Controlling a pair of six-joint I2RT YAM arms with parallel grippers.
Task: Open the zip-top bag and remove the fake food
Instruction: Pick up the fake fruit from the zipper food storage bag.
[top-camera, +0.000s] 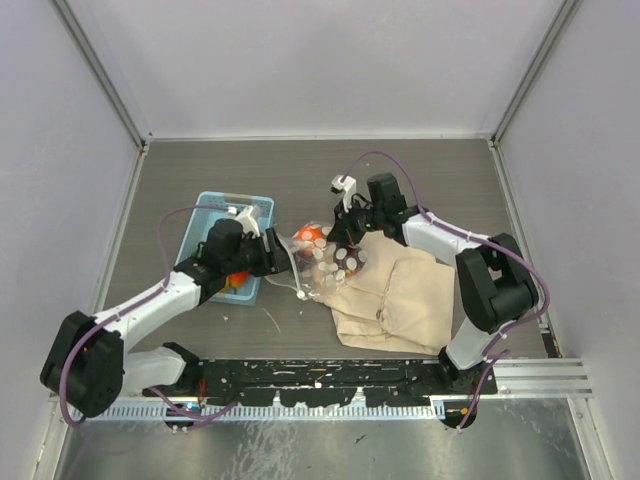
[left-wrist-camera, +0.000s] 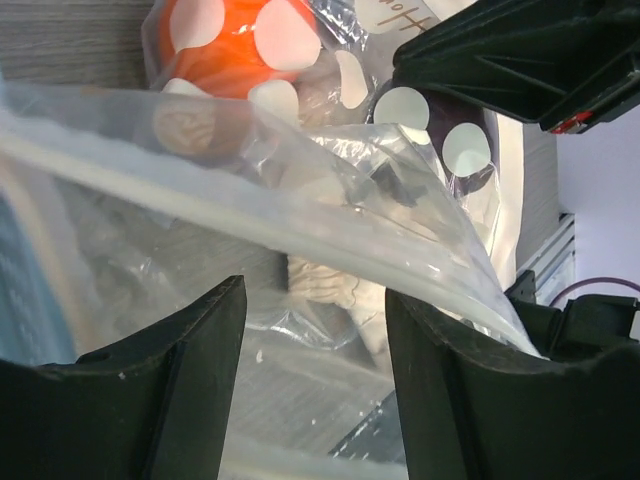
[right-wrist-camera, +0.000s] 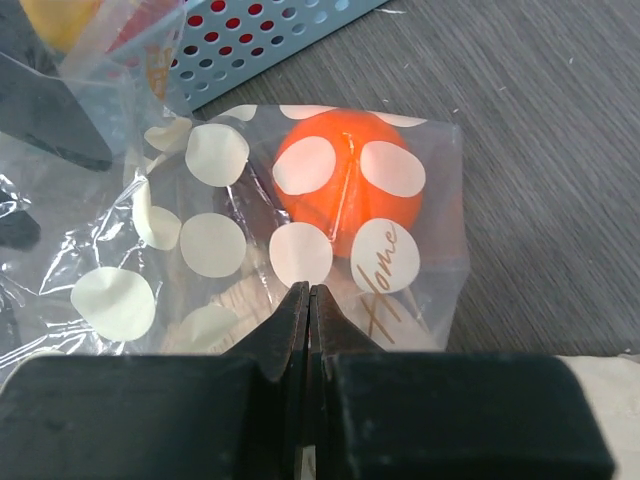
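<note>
1. Nearest, at the front edge of the table (top-camera: 300, 170), the two arms rise from their bases and lean in toward each other over the middle
2. A beige cloth bag (top-camera: 400, 295) lies flat just ahead of the right arm's base, and its left edge runs under the zip-top bag (right-wrist-camera: 210, 245)
3. The left gripper (left-wrist-camera: 312, 320) comes in from the left with its jaws partly open and a plain gap between them. Crinkled film from the bag's mouth and the white zip strip (left-wrist-camera: 150, 188) run across that gap. I cannot tell whether either finger presses on the plastic
4. The zip-top bag, clear with white oval spots, sits near the middle of the table. It is between the two grippers and just right of the basket (top-camera: 235, 196)
5. Fake food shows inside the bag: an orange fruit (right-wrist-camera: 345, 190) at the far end and a dark maroon piece (left-wrist-camera: 435, 120) beside it
6. The right gripper (right-wrist-camera: 312, 295) reaches in from the right. Its jaws are closed tip to tip, pinching the bag's film at the edge just beside the orange fruit
7. The light blue basket lies left of the bag, partly under the left arm. An orange-red piece (top-camera: 236, 282) sits at its near end
</note>
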